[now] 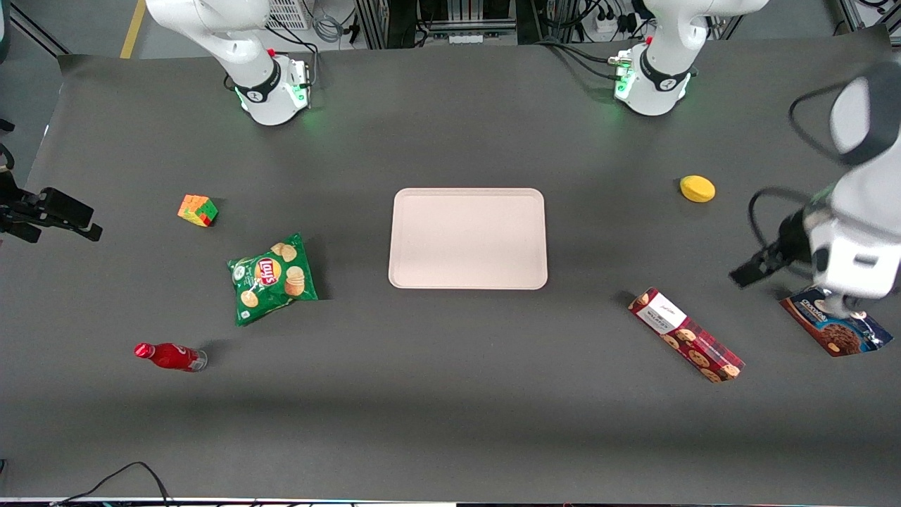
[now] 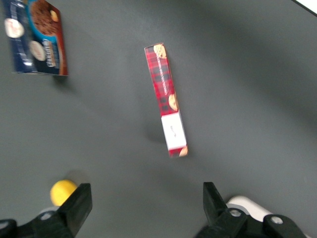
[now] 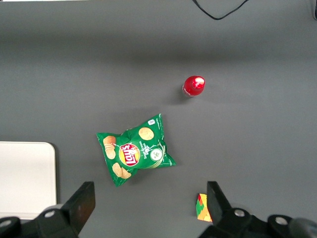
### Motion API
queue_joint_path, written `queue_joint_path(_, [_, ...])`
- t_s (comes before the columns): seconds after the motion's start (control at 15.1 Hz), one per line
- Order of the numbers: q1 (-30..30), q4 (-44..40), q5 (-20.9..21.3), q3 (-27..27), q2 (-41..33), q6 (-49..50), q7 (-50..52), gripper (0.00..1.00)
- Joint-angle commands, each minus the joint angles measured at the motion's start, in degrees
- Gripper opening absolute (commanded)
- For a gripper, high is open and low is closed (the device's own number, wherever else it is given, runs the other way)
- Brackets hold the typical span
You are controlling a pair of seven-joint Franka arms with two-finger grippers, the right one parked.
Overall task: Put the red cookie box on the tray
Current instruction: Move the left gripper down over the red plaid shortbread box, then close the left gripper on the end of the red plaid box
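Red cookie box [image 1: 686, 334], lying flat and skewed on the counter [image 1: 450, 408], nearest the front camera among the items at the working arm's end, well apart from the empty tray [image 1: 468, 238] at centre. End effector [image 2: 143, 208] raised above the counter near the blue-and-brown cookie pouch [image 1: 834, 331], fingers spread wide, nothing held. Reach phase, by this judgement. Good practice: centre over the box's middle, rotate the wrist until the fingers straddle the narrow width across its long axis, then descend squarely; an off-centre grip would probably let the long carton tip. Yellow object [image 1: 697, 189] lies clear of the path.
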State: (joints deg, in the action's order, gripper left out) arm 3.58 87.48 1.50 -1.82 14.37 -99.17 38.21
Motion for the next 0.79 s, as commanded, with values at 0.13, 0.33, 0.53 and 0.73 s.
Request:
queue_joint_path(0.13, [0.38,-0.56,0.87,0.94,10.75,-11.11,7.84,1.00])
queue_joint_path(0.33, [0.03,2.42,0.87,1.20,12.96,-18.49,7.84,1.00])
queue_joint_path(0.53, [0.03,6.64,0.87,1.91,14.19,-26.58,7.75,1.00])
queue_joint_path(0.73, [-0.41,7.97,0.87,2.00,18.58,-32.82,6.88,1.00])
